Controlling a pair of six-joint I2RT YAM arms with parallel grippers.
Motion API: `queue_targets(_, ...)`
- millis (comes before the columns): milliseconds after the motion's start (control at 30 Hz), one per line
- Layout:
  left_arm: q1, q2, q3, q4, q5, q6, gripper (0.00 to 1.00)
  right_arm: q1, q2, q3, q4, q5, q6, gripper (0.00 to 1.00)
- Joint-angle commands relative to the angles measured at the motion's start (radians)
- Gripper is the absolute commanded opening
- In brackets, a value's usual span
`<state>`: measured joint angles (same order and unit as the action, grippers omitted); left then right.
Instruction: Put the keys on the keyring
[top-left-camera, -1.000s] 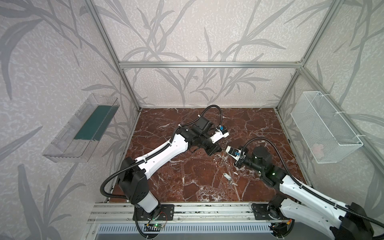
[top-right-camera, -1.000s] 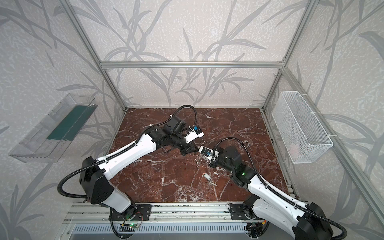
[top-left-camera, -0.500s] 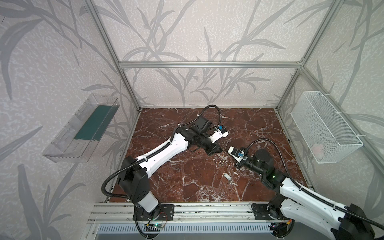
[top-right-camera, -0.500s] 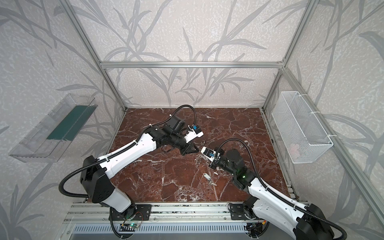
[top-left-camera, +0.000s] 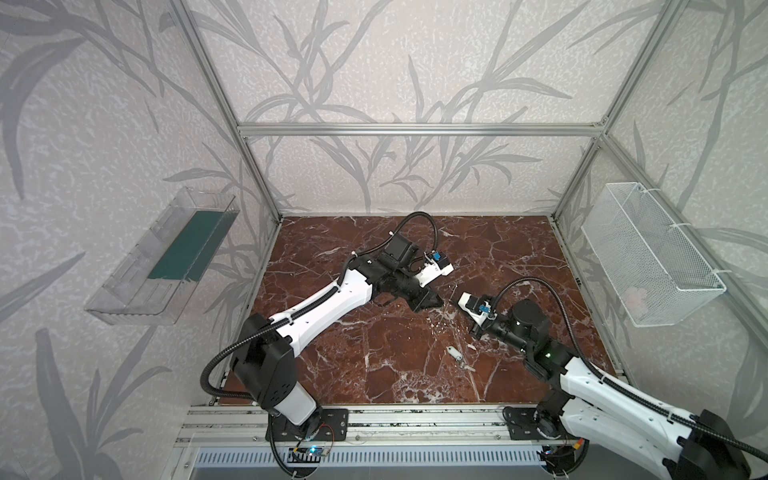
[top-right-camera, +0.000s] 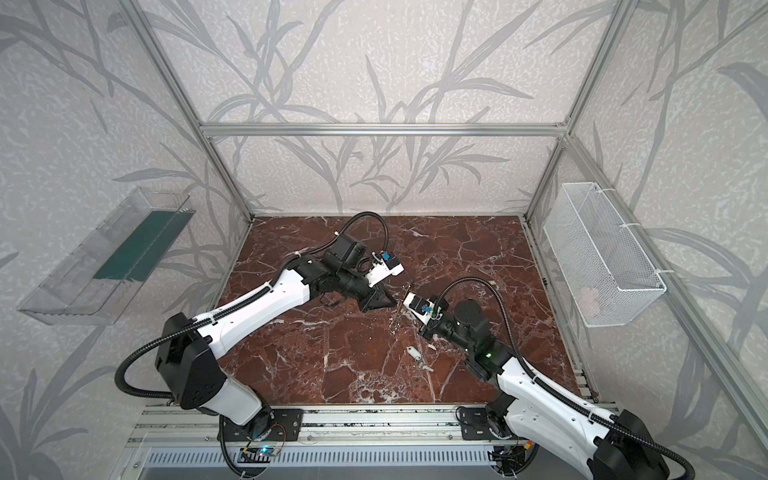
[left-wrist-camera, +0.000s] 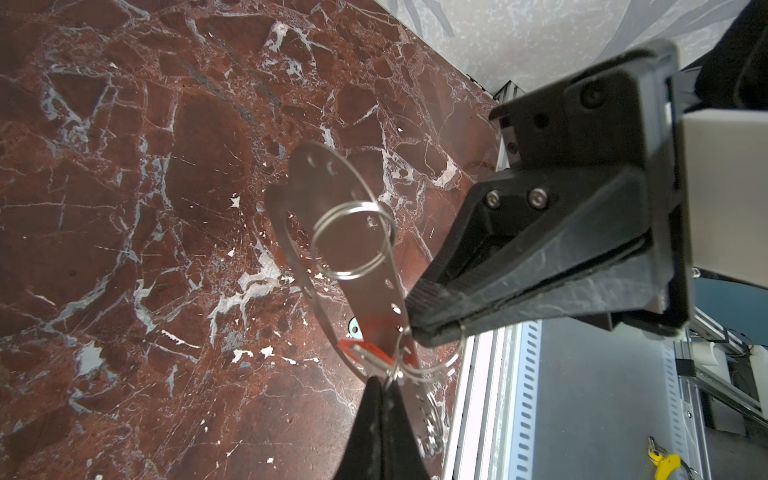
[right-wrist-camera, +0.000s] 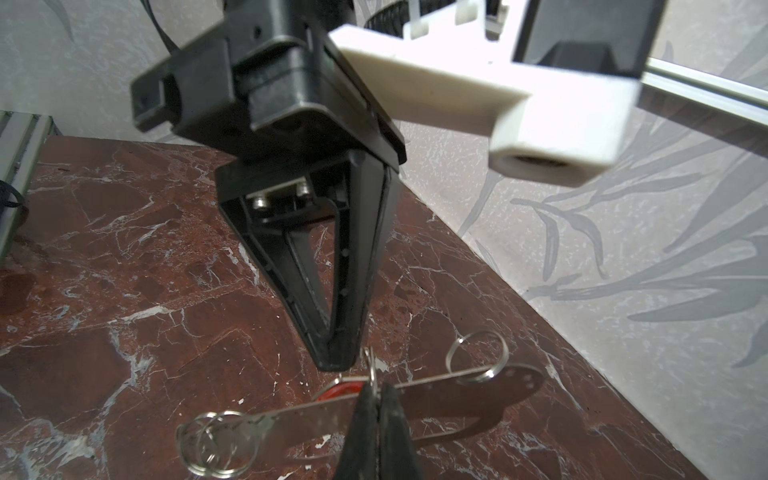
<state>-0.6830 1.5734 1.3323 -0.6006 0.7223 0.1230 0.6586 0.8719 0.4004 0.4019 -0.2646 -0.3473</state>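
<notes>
Both arms meet just right of the bench's (top-left-camera: 357, 357) centre. The left reaches in from 8 o'clock and the right from 4 o'clock. Between them the keyring (left-wrist-camera: 328, 187), a flat grey plate, is held clear of the marble and casts a shadow below.

The left gripper (left-wrist-camera: 415, 328) has its jaws together at the tips, closed on the small ring of the red-tagged key.

The right gripper (right-wrist-camera: 376, 392) is closed tight. It pinches the keyring, and the red-tagged key (left-wrist-camera: 365, 353) sits at its holed edge, touching the plate.

Split rings (left-wrist-camera: 348, 275) hang through the plate's holes, one toward each end.

The white-tagged key (top-left-camera: 455, 353) lies flat on the bench at 6 o'clock from the two grippers, apart from them and from the keyring.
</notes>
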Motion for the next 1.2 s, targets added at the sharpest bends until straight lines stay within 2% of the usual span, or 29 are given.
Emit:
queue_targets(0,0.009,-0.065,-0.053,0.024,-0.053,0.02,0.21,-0.028,0.002,0.01,0.12,-0.088,0.061,0.0)
queue_targets(100,0.009,-0.149,-0.108,0.098,-0.129,0.069,0.29,-0.033,0.019,0.017,0.113,-0.131,0.069,0.0)
queue_targets(267,0.01,-0.309,-0.223,0.213,-0.186,0.234,0.27,-0.049,0.061,0.046,0.097,-0.214,0.069,0.0)
queue_targets(367,0.012,-0.369,-0.265,0.268,-0.224,0.293,0.24,-0.056,0.089,0.064,0.098,-0.259,0.067,0.0)
queue_targets(500,0.012,-0.378,-0.278,0.296,-0.184,0.318,0.23,-0.062,0.118,0.085,0.106,-0.295,0.07,0.0)
queue_targets(600,0.01,-0.366,-0.278,0.274,-0.102,0.398,0.23,-0.064,0.136,0.101,0.109,-0.322,0.077,0.0)
queue_targets(767,0.011,-0.368,-0.308,0.346,-0.089,0.385,0.23,-0.066,0.168,0.129,0.11,-0.41,0.087,0.0)
queue_targets(1167,0.01,-0.364,-0.317,0.315,-0.011,0.423,0.23,-0.065,0.188,0.151,0.111,-0.435,0.102,0.0)
